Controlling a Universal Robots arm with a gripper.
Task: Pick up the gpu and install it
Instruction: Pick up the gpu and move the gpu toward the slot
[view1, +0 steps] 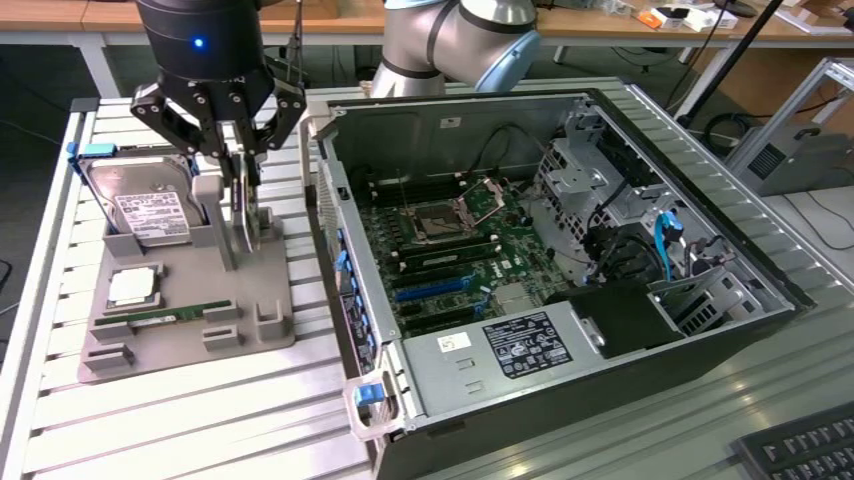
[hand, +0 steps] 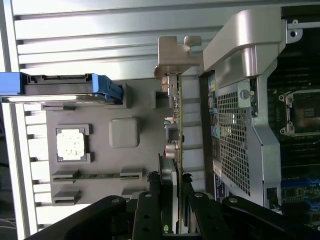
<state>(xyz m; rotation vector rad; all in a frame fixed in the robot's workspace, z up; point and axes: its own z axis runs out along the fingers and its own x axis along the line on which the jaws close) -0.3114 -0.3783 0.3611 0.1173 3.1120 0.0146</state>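
Observation:
The gpu (view1: 242, 222) is a thin card held upright on edge over the grey holder tray (view1: 187, 345), at the exterior view's left of the open computer case (view1: 561, 250). My gripper (view1: 234, 155) is above it, shut on the card's upper edge. In the wrist view the gpu (hand: 177, 120) is seen edge-on, its silver end bracket (hand: 175, 52) at the far end, and my gripper (hand: 172, 192) has one finger on each side of it. The card's lower edge is close to the tray; I cannot tell whether they touch.
The tray also carries a silver hard drive with blue handles (view1: 147, 205), a CPU (view1: 134, 287) and a narrow RAM stick (view1: 167, 318). Inside the case lies the motherboard (view1: 454, 250) with blue slots (view1: 434, 290). A keyboard (view1: 801, 450) sits at the front right.

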